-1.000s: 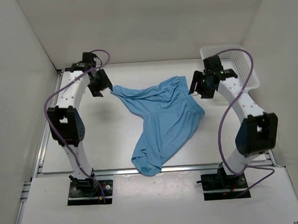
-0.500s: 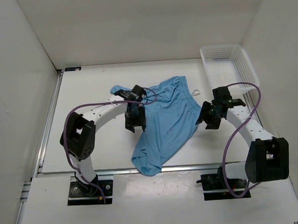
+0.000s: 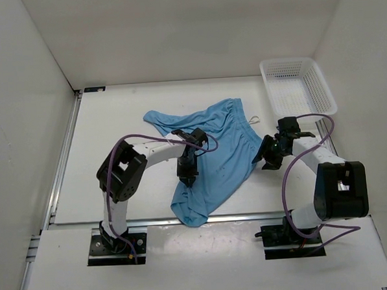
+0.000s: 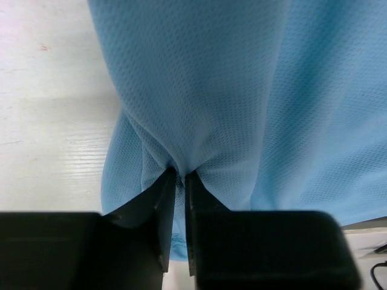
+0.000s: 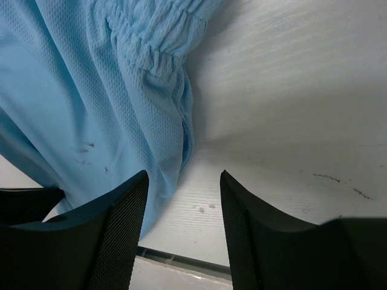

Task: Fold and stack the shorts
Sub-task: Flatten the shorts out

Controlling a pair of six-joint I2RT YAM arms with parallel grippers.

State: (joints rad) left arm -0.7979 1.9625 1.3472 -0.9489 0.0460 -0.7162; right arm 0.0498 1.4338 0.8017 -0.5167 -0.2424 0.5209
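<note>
Plain white walls (image 3: 174,29) enclose a white table (image 3: 114,116); even light.

Plan view of the white worktop (image 3: 114,123); the close views showed a faint wood grain and a few small dark marks on it. A pair of light blue shorts (image 3: 216,150) lay rumpled across the middle, with the gathered waistband (image 3: 244,116) toward the right. One leg was drawn out to the far left and the other reached the near edge. A loop of thin white drawstring (image 3: 254,120) rested on the bare surface just beside the waistband. A white mesh basket (image 3: 286,61) stood in the far right corner, apart from the shorts.
</note>
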